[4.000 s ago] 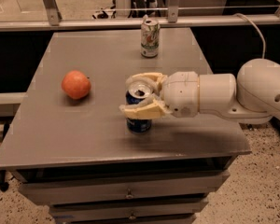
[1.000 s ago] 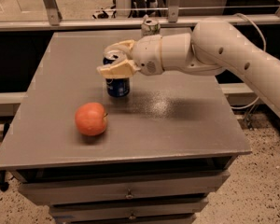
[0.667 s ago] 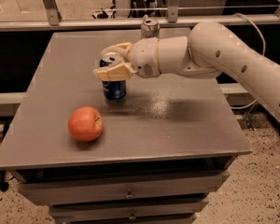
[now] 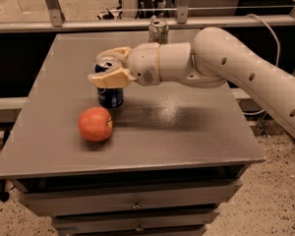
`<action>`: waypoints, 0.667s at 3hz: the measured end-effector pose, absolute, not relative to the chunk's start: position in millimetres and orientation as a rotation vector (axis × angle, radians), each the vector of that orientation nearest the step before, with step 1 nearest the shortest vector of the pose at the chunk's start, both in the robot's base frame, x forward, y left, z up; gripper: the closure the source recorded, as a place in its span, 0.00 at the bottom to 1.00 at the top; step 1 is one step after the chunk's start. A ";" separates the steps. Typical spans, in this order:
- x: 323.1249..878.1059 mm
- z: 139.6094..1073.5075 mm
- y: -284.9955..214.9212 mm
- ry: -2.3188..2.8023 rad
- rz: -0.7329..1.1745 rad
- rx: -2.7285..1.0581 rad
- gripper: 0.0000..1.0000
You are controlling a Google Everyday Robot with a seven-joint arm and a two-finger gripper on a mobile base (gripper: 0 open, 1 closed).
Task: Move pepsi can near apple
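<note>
The dark blue pepsi can (image 4: 110,96) stands upright on the grey table (image 4: 187,132), left of centre. The red-orange apple (image 4: 95,124) lies just in front of it and slightly left, a small gap away. My gripper (image 4: 109,66) reaches in from the right on a white arm (image 4: 226,63). Its tan fingers (image 4: 108,77) are closed around the can's silver top, one in front and one behind. The can's upper part is hidden by the fingers.
A white and green can (image 4: 158,31) stands at the table's far edge, behind the arm. A metal rail (image 4: 137,23) runs along the back. Drawers (image 4: 132,205) sit below the table's front edge.
The gripper and the pepsi can have moved a little toward the front left. The apple now appears closer to the can, just in front of it.
</note>
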State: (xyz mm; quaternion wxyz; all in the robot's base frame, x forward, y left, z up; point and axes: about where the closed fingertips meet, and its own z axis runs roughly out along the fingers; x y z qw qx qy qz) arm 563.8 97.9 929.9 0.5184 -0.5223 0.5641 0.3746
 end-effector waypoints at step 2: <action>539.5 928.5 130.6 1.295 0.984 -1.244 1.00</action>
